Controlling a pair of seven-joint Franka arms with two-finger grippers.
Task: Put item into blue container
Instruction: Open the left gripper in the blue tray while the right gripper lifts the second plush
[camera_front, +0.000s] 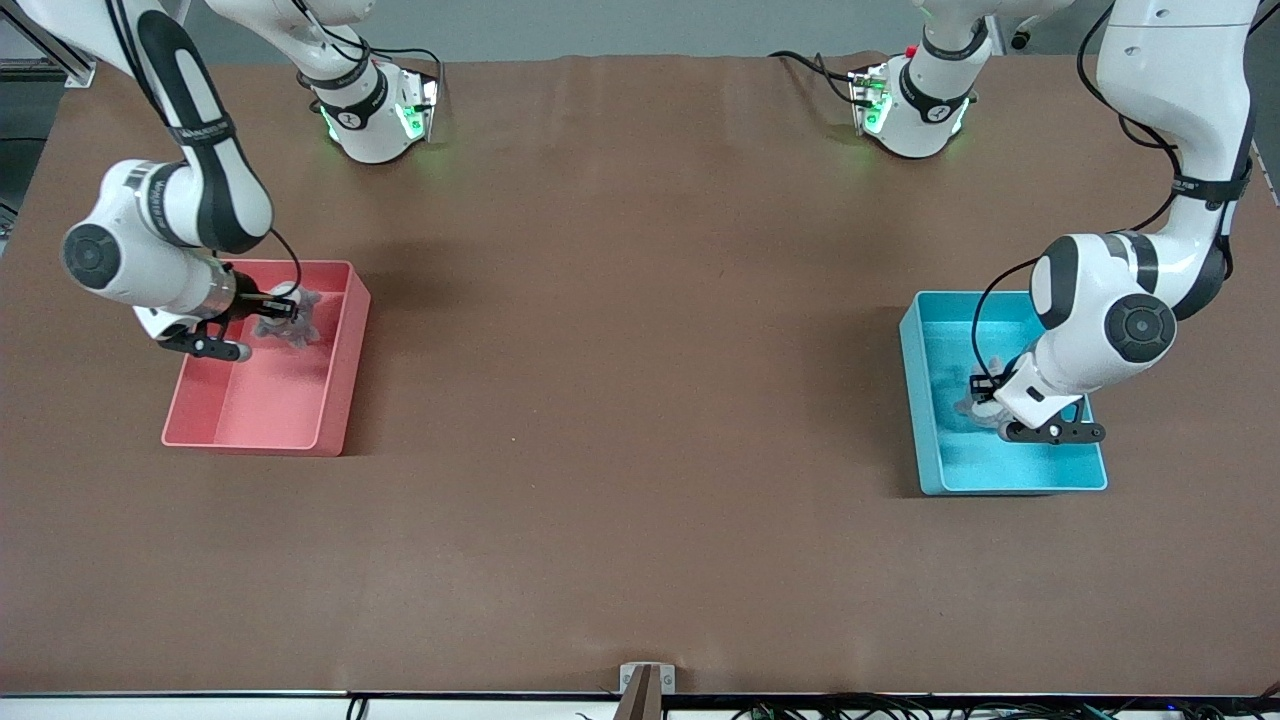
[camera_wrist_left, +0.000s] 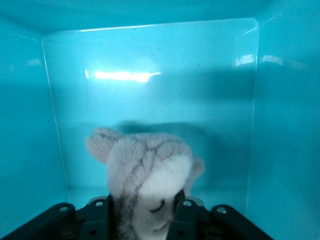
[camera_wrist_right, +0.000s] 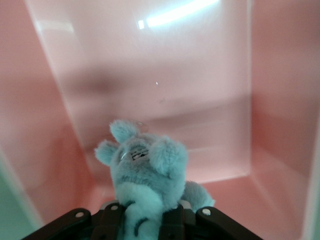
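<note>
- Nearest the front camera sits the bright cyan-blue rectangular plastic bin (camera_front: 1000, 470), at about four o'clock on the brown table (camera_front: 640, 400), toward the left arm's end.
- The left gripper (camera_front: 985, 397) is dipped down inside that blue bin, over its floor, its black fingers (camera_wrist_left: 186, 215) clamped on a grey-and-white plush toy (camera_front: 978, 400).
- From the left wrist view the grey plush (camera_wrist_left: 145, 180) fills the lower middle, pale muzzle showing, squeezed between the two pads, with the smooth blue walls (camera_wrist_left: 150, 75) all around it.
- I can't tell whether the plush touches the bin floor or hangs just above it.
- A touch farther from the camera, at about nine o'clock, toward the right arm's end, stands the pink rectangular plastic bin (camera_front: 330, 400), same shape as the blue one and well apart from it.
- The right gripper (camera_front: 280, 312) is over the pink bin's farther half, its fingers (camera_wrist_right: 172, 220) closed on a fuzzy grey plush toy (camera_front: 290, 320).
- The right wrist view shows that grey plush (camera_wrist_right: 147, 175) with little ears up, gripped low on its body, pink walls (camera_wrist_right: 280, 100) around it.
- Farthest back, at eleven and one o'clock, the two arm bases glow green.
</note>
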